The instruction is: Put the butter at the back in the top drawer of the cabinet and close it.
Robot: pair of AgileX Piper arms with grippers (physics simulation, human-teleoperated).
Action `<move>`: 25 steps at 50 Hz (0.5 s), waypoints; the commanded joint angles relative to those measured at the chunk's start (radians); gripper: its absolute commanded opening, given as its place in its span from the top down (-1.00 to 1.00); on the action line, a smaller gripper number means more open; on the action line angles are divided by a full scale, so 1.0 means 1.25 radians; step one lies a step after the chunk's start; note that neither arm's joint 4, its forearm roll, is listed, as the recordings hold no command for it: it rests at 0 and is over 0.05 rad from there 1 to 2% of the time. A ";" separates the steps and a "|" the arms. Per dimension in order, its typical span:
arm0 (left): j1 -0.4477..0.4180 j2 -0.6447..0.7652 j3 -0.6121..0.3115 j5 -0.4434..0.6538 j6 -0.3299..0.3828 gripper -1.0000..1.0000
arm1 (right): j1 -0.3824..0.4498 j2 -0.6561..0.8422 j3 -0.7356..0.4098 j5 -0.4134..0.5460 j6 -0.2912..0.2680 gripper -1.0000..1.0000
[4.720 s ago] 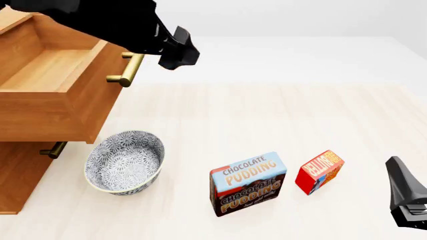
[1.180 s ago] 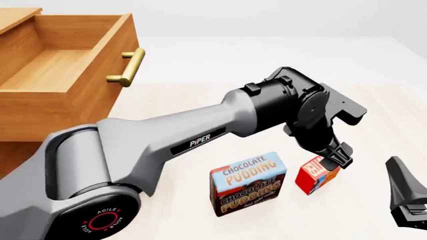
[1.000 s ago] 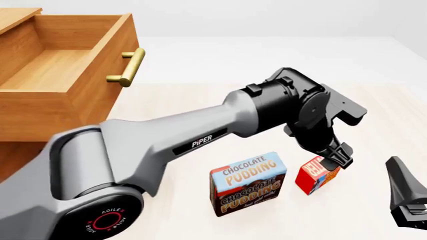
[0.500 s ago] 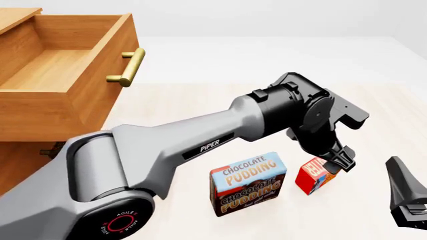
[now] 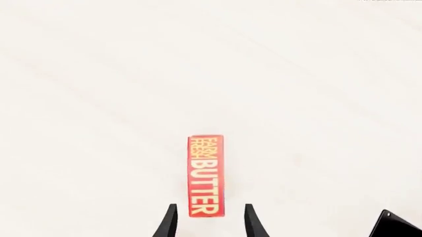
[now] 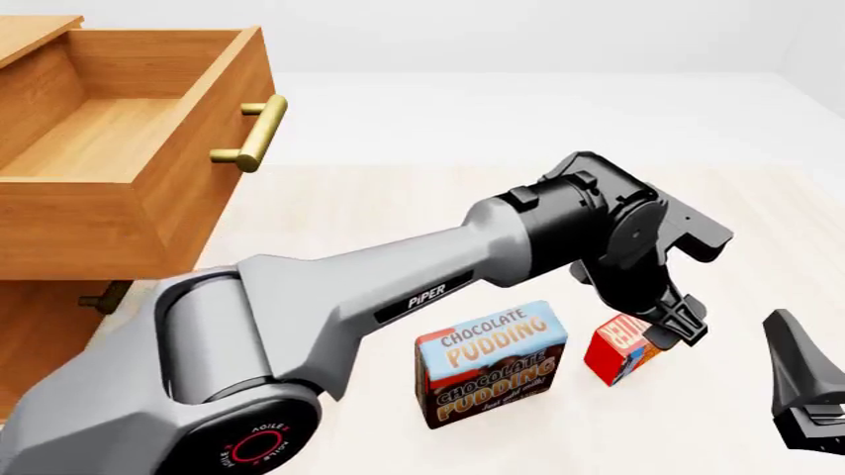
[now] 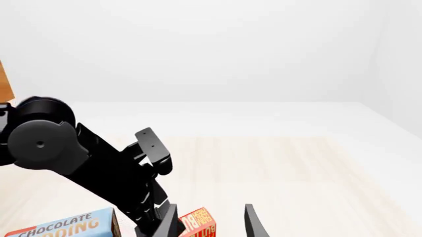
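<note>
the left end effector (image 6: 676, 332) hangs over the butter (image 6: 624, 348), its fingers (image 5: 166, 224) apart on either side of the box without gripping. the butter stands on the worktop (image 6: 528, 228) just beside the chocolate pudding box (image 6: 492, 363), toward the right near edge. the top drawer (image 6: 126, 148) of the cabinet (image 6: 40, 336) stands open. the right end effector (image 6: 802, 396) waits spread at the right edge.

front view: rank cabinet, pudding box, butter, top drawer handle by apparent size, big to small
1. cabinet, cropped at the left edge, largest anyway
2. pudding box
3. and 4. unsure: butter is partly hidden by the left tool, and its visible part looks about the same as the top drawer handle
</note>
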 commanded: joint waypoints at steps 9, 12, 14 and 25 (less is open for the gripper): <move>0.005 0.003 0.001 -0.005 -0.004 -1.00 | 0.000 0.000 0.000 0.000 0.000 -1.00; 0.006 0.001 0.008 -0.008 -0.004 -1.00 | 0.000 0.000 0.000 0.000 0.000 -1.00; 0.009 0.000 0.011 -0.011 -0.003 -1.00 | 0.000 0.000 0.000 0.000 0.000 -1.00; 0.010 0.008 0.009 -0.013 -0.003 -1.00 | 0.000 0.000 0.000 0.000 0.000 -1.00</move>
